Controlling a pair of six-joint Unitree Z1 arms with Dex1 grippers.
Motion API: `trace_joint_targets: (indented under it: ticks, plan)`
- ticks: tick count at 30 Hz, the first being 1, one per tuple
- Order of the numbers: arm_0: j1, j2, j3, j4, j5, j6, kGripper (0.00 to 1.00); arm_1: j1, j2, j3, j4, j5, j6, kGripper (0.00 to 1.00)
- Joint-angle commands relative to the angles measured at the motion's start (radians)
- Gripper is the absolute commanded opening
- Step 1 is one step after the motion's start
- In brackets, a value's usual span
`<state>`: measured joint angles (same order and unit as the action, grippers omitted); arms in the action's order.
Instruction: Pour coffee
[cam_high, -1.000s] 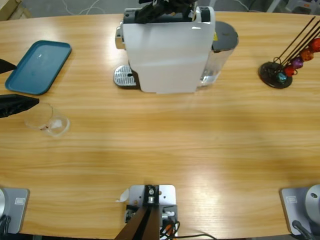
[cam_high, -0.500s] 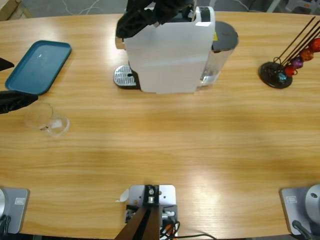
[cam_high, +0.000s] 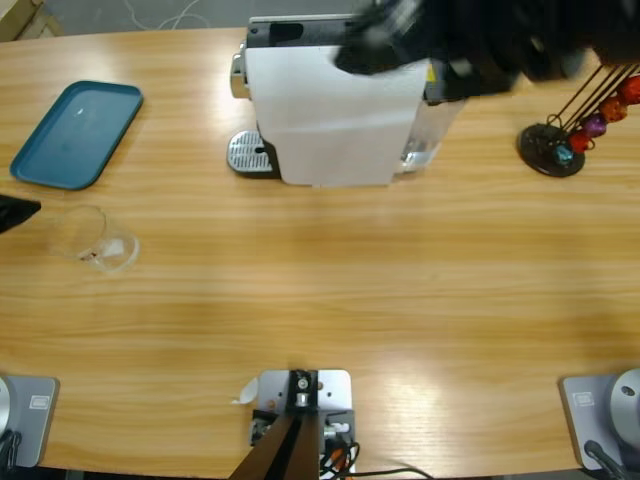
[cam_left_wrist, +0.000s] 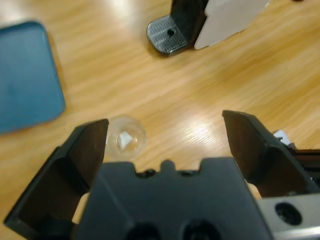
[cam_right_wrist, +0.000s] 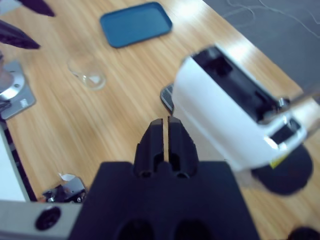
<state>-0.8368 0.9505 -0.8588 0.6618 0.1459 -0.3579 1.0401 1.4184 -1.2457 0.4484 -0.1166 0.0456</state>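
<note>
The left gripper (cam_left_wrist: 165, 145) has its jaws spread wide with nothing between them. Just beyond its left jaw tip stands the glass tumbler (cam_left_wrist: 125, 139), apart from the jaw. In the high view only a black tip of this gripper (cam_high: 15, 212) shows at the left edge, and the tumbler (cam_high: 95, 240) stands just to its right, upright on its base. A faint dark smear low in the glass may be the coffee (cam_high: 97, 259).

The right gripper (cam_right_wrist: 166, 145) has its jaws pressed together, holding nothing. It hangs over the far side of the table above the white coffee machine (cam_high: 335, 110), well apart from the tumbler, so the left arm is the nearer one for a pick-up.

On the wooden table (cam_high: 350, 290) the blue tray (cam_high: 75, 133) sits beyond the tumbler, and the capsule stand (cam_high: 555, 145) is at far right.
</note>
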Motion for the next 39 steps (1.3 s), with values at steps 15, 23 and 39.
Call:
trace_joint_targets:
  ticks: [15,23,39]
  plan:
    - [-0.134,-0.171,0.178,0.124,0.155,-0.426,0.987,-0.214,-0.153,0.261,-0.186,-0.171,0.192,0.000]
    - [-0.143,-0.214,0.188,0.075,0.149,-0.335,0.987,-0.414,-0.029,0.135,-0.247,-0.115,0.166,0.000]
    - [-0.161,-0.228,0.216,-0.076,0.122,-0.161,0.991,-0.328,0.176,0.011,-0.315,-0.085,0.210,0.000]
